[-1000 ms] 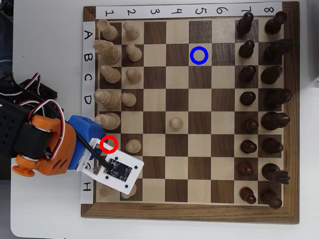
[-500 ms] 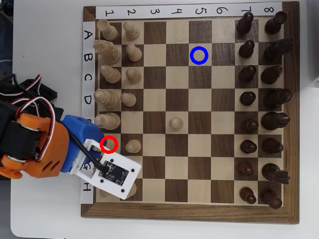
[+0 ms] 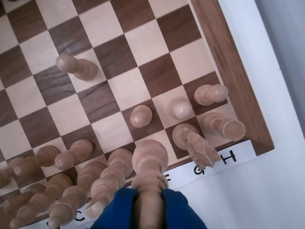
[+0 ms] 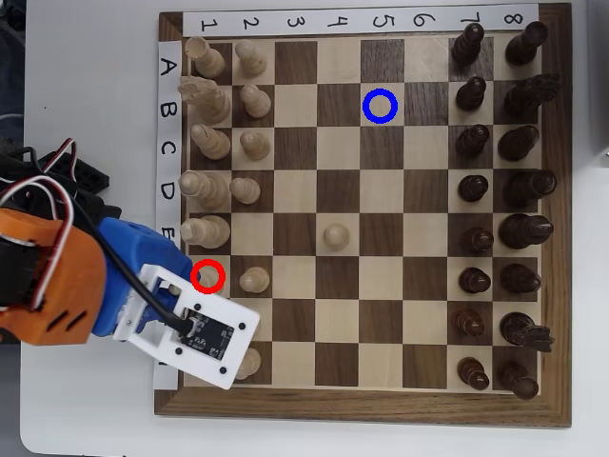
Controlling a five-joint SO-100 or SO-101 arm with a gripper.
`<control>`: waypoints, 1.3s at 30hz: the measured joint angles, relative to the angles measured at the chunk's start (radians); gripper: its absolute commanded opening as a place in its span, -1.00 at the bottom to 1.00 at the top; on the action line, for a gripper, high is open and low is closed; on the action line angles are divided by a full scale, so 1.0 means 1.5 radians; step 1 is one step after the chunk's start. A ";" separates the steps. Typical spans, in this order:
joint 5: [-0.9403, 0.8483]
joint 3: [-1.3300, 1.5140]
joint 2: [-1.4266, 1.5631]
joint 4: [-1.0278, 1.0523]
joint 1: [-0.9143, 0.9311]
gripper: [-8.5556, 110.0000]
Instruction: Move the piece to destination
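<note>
In the wrist view the gripper point(image 3: 149, 196) sat at six o'clock in the picture, its two blue jaws closed on the stem of the piece point(image 3: 150, 157), whose rounded head stood clear above them. The base had left the board.

Over the last second the overhead view showed the orange and blue arm point(image 4: 57, 276) and its white camera board point(image 4: 205, 333) slide toward seven o'clock. That uncovered more of the red ring point(image 4: 221, 276), and a tan top, seemingly the piece point(image 4: 202, 275), showed inside it. The piece was well above its starting square in column 1, beside the pale pawn point(image 4: 254, 279) at three o'clock.

The grasp appeared made, and the lift had begun. The destination point(image 4: 366, 106) lay well apart, between one and two o'clock, empty, with a lone pawn point(image 4: 335, 235) near the direct line.
</note>
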 measured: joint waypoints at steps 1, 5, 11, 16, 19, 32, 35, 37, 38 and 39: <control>-0.004 -0.007 0.000 0.002 0.000 -0.86; -0.017 -0.033 0.000 0.007 0.000 -0.86; -0.029 -0.079 0.002 0.010 -0.012 -0.86; -0.026 -0.129 0.011 0.010 -0.046 -0.86; -0.015 -0.162 0.016 0.010 -0.079 -0.86; 0.042 -0.268 0.003 -0.101 -0.243 -0.86; 0.044 -0.276 -0.020 -0.153 -0.278 -0.86; 0.044 -0.276 -0.042 -0.189 -0.299 -0.86; 0.044 -0.276 -0.053 -0.204 -0.307 -0.86; 0.044 -0.276 -0.064 -0.218 -0.314 -0.86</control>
